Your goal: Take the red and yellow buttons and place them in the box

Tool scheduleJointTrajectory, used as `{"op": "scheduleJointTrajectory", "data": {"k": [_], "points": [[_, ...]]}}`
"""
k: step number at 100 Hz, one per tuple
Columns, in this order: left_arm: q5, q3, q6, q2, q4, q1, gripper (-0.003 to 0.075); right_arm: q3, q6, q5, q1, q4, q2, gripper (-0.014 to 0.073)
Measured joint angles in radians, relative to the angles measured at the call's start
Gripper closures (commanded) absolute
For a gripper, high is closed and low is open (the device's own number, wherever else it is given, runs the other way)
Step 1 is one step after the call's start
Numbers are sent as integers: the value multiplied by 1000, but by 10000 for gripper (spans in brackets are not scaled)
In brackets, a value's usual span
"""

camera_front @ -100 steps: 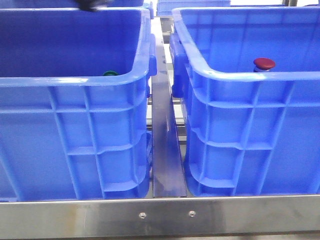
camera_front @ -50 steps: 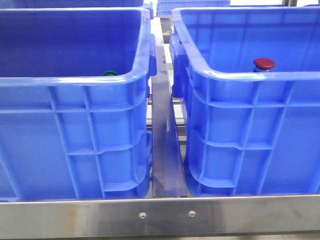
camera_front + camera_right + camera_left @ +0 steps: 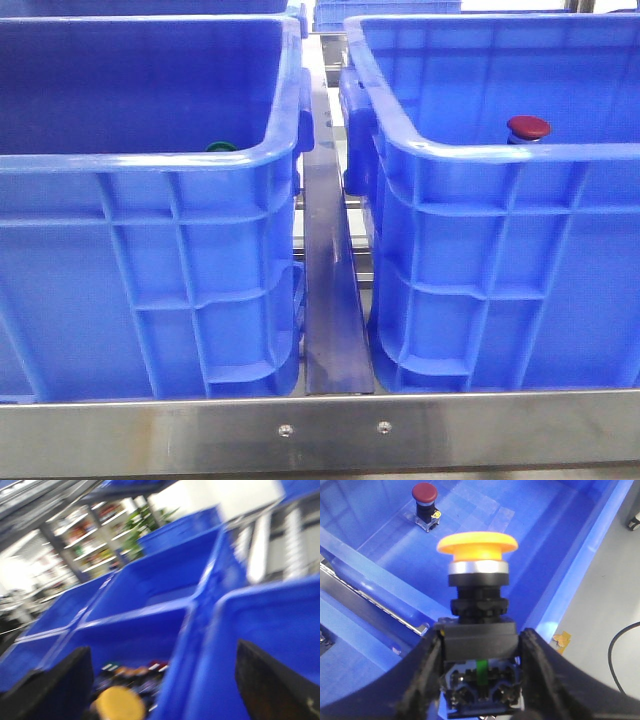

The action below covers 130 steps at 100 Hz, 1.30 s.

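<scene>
Yellow button (image 3: 477,545) clamped by its black body in left tool (image 3: 479,680), cap pointing away, poised above box (image 3: 580,555); red button (image 3: 424,492) already on box floor beyond. Right tool (image 3: 160,690) spread wide, empty, over another bin.

The front camera sits low, facing two blue bins (image 3: 150,250) side-on at close range. The left wrist camera looks down into one bin (sharing the red button (image 3: 528,127)); the right wrist view is tilted and blurred.
</scene>
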<state>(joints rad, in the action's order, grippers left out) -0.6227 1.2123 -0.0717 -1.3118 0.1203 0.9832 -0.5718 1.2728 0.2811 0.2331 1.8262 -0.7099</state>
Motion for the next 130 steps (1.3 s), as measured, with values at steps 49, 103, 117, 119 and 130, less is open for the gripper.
{"op": "scheduleJointTrajectory", "data": {"k": [49,103,117,119,130], "points": [[-43,0,0,0,0,0,741,-38,-201,456,2,-35,-340,-8],[-43,2,0,6,0,0,740,-98,-204,515,4,-48,-424,449],[-43,2,0,6,0,0,648,-98,-204,515,4,-49,-424,468],[-43,2,0,6,0,0,627,-98,-204,515,4,-49,-424,468],[-43,2,0,6,0,0,394,-98,-203,515,4,-49,-424,468]]}}
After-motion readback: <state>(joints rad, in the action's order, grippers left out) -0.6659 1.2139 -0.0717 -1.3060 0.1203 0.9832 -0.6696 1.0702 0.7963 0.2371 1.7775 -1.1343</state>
